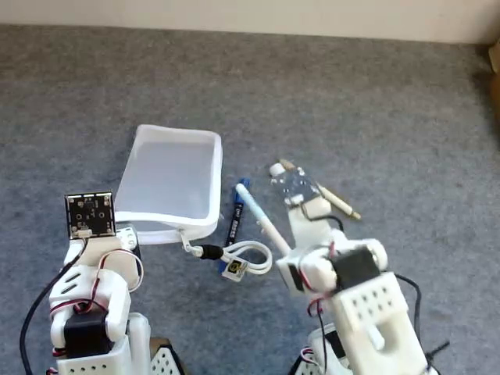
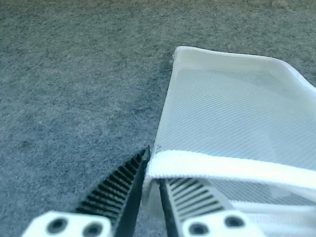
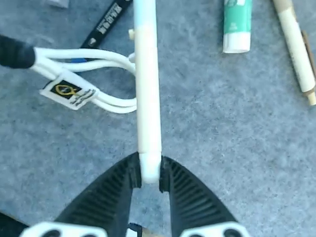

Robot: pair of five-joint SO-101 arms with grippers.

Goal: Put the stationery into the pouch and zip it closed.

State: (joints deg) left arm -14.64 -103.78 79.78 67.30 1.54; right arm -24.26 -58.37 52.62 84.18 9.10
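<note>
The left gripper (image 2: 152, 173) is pinched together on the near corner of the pouch (image 1: 168, 180), which lies flat with its zip edge toward the arms. Just right of the pouch lies the white pen (image 1: 264, 219), its long axis running away from the arms and roughly along the pouch's right side. The right gripper (image 3: 149, 177) is clamped on the pen's near end, so the right arm is plainly the nearer one. By my judgement the opening sits left of the pen's far tip, so the tip must swing leftward and draw back to meet the held edge.
</note>
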